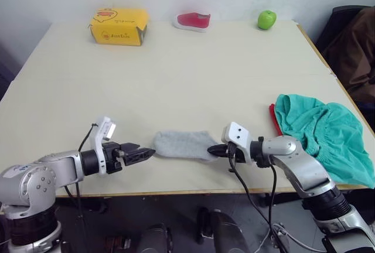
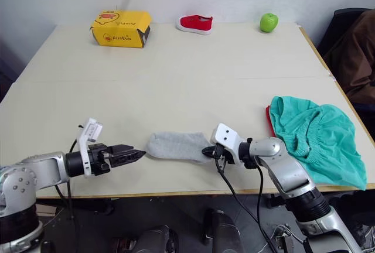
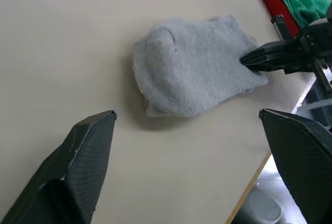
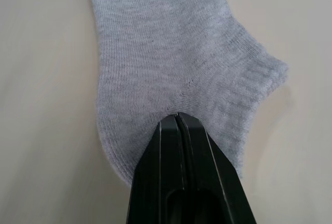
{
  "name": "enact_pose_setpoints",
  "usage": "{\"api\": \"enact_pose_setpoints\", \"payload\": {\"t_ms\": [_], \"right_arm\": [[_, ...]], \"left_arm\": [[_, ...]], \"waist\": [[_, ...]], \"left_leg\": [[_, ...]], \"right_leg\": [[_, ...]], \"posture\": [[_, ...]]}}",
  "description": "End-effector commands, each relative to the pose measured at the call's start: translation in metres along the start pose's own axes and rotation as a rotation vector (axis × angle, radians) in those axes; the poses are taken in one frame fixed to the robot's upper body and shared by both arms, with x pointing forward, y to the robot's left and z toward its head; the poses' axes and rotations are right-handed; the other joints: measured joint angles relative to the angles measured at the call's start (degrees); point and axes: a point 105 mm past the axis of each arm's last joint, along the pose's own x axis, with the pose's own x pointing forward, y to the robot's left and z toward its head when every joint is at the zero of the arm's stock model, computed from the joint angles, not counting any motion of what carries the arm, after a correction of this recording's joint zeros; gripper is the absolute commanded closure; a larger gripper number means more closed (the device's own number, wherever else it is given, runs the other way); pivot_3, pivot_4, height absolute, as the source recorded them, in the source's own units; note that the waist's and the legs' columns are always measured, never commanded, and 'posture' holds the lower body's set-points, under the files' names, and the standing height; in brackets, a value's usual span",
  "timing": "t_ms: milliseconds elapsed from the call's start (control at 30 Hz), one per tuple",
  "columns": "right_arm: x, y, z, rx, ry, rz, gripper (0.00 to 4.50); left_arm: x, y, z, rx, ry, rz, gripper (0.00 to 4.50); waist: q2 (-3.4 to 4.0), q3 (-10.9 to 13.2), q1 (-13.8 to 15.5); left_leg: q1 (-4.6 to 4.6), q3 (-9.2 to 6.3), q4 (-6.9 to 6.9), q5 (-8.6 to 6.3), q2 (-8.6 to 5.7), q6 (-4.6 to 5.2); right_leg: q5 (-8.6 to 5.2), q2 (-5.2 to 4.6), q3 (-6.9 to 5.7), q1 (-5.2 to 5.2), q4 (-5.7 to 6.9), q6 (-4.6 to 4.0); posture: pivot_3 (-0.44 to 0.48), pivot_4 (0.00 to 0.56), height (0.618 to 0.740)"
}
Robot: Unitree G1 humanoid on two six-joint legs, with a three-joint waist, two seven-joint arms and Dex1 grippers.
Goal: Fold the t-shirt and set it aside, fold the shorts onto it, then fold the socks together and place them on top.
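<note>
Right end effector (image 4: 177,117) pinching the cuff end of the socks (image 1: 183,144), fingers pressed fully together on the knit, probably to pin that end flat while the pair is lined up or to lift it toward the pile. Left end effector (image 1: 146,151) hovering just beside the toe end of the socks, fingers spread wide and gripping nothing, seemingly readying to take the far end so both ends can be carried or folded at once. Socks lying flat near the front edge of the table (image 1: 176,71), one apparently layered over the other, between the two end effectors.

Sitting to the right, at the table's right front corner: the shorts (image 1: 325,136), crumpled loosely rather than squared, covering nearly all of the t-shirt (image 1: 273,118), of which just a narrow red strip is peeking out at the left edge. Judging by this, stacking of the two garments appearing done, with the socks as the last piece to go on top.

Standing well apart along the far edge: a yellow box (image 1: 119,26), a small red-and-white shoe (image 1: 193,21) and a green apple (image 1: 266,19). Nothing lying between the socks and the pile, so the short path rightward looking open; the right arm itself sitting between socks and shorts, possibly crowding the placement. Dark brown cloth (image 1: 354,54) hanging beyond the table's right side, out of the way.
</note>
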Motion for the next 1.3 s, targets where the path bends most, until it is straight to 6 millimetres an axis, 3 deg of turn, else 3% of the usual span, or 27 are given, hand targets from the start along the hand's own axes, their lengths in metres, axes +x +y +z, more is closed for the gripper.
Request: {"api": "enact_pose_setpoints", "payload": {"t_ms": [33,167,400,633,767,1133,1300], "right_arm": [[0.006,0.007,-0.009,0.023,0.029,0.03,4.5],[0.004,0.007,-0.009,0.022,0.03,0.025,4.5],[0.004,0.005,-0.009,0.026,0.027,0.009,4.5],[0.006,0.007,-0.008,0.029,0.021,0.007,4.5],[0.005,0.006,-0.01,0.031,0.026,-0.001,4.5],[0.003,0.005,-0.013,0.038,0.03,-0.015,4.5],[0.003,0.004,-0.014,0.038,0.036,-0.013,4.5]], "left_arm": [[0.011,0.007,-0.01,-0.092,-0.011,0.041,0.03],[0.019,0.012,-0.019,-0.188,-0.016,0.044,0.03],[0.04,0.009,-0.01,-0.311,-0.078,-0.018,0.03],[0.063,-0.001,0.019,-0.338,-0.149,-0.043,0.03],[0.065,-0.003,0.031,-0.303,-0.181,-0.054,0.9],[0.06,-0.033,0.057,-0.053,-0.188,-0.096,4.47],[0.067,-0.061,0.052,0.115,-0.061,-0.206,4.47]], "waist": [[-0.01,-0.01,0.02],[0.03,-0.06,0.08],[0.05,-0.09,0.85],[0.02,-0.11,1.38],[0.02,-0.11,1.14],[0.02,-0.11,1.23],[0.02,-0.11,1.21]], "left_leg": [[-0.01,-0.01,-0.01,0.0,0.0,-0.01],[0.1,0.02,-0.04,-0.01,0.01,-0.04],[0.44,-0.08,-0.17,-0.25,0.01,-0.2],[0.4,-0.16,-0.18,-0.24,-0.05,-0.14],[0.41,-0.14,-0.36,-0.2,-0.01,-0.1],[0.4,-0.15,-0.4,-0.32,0.0,-0.33],[0.4,-0.15,-0.42,-0.32,-0.01,-0.34]], "right_leg": [[0.0,0.01,0.0,-0.01,0.01,0.0],[0.0,0.01,0.02,0.03,0.01,0.0],[-0.1,0.01,0.02,0.69,-0.15,0.12],[-0.1,0.01,0.0,0.75,-0.25,0.2],[-0.11,0.08,-0.03,0.74,-0.37,0.2],[-0.11,0.09,-0.05,0.73,-0.46,0.2],[-0.11,0.09,-0.05,0.74,-0.48,0.2]], "posture": [[0.0,0.15,0.74],[0.0,0.15,0.74],[0.0,0.15,0.74],[0.0,0.15,0.74],[0.0,0.15,0.74],[0.0,0.15,0.74],[0.0,0.15,0.74]]}}
